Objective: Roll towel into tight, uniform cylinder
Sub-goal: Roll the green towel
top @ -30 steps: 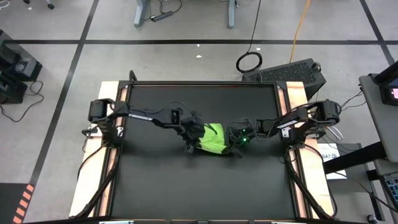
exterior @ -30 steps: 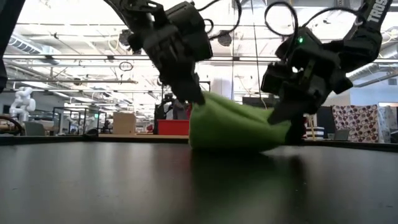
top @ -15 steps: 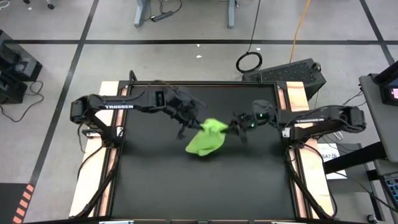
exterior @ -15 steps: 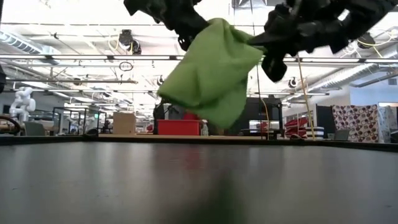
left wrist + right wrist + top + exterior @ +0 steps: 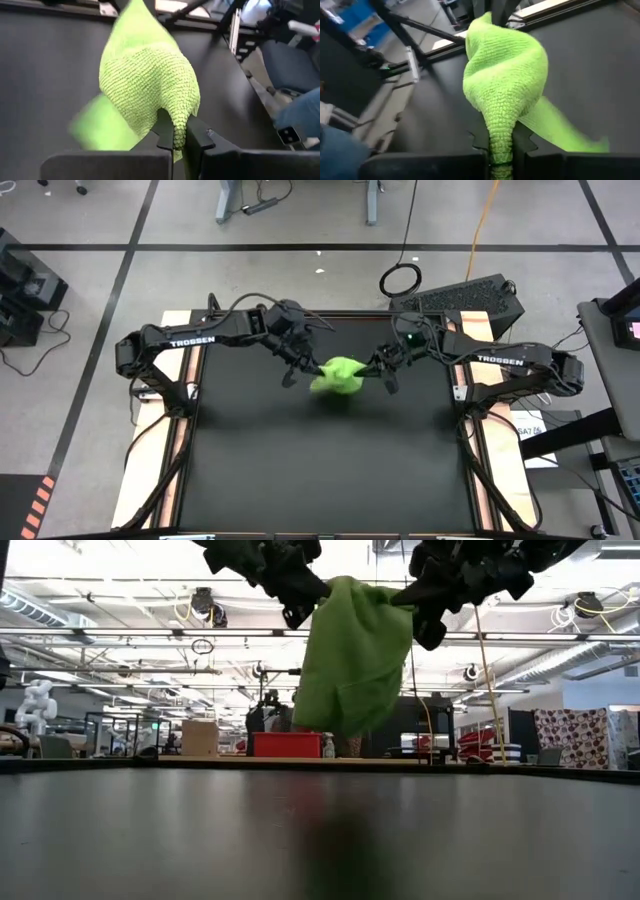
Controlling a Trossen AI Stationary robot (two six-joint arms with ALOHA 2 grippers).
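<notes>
Your left gripper [image 5: 305, 366] is pinching the towel [image 5: 339, 374] by one upper corner, fingers [image 5: 165, 131] pressed together with a fold of green weave caught between them. Your right gripper [image 5: 377, 367] is doing the same at the opposite corner, its fingers [image 5: 520, 137] clamped on a bunched rope of cloth. Both grippers are sitting level with each other, one on each side of the towel and close in against it. The towel is hanging clear above the black tabletop [image 5: 300, 470], over the half of it farther from the low camera. In the low view the towel [image 5: 352, 655] is hanging slack from the two grips, long axis running up and down, its ragged lower edge pointing at the tabletop [image 5: 320, 840] with open air beneath it. From above it is showing as a small crumpled lump, not spread out and not rolled up.
</notes>
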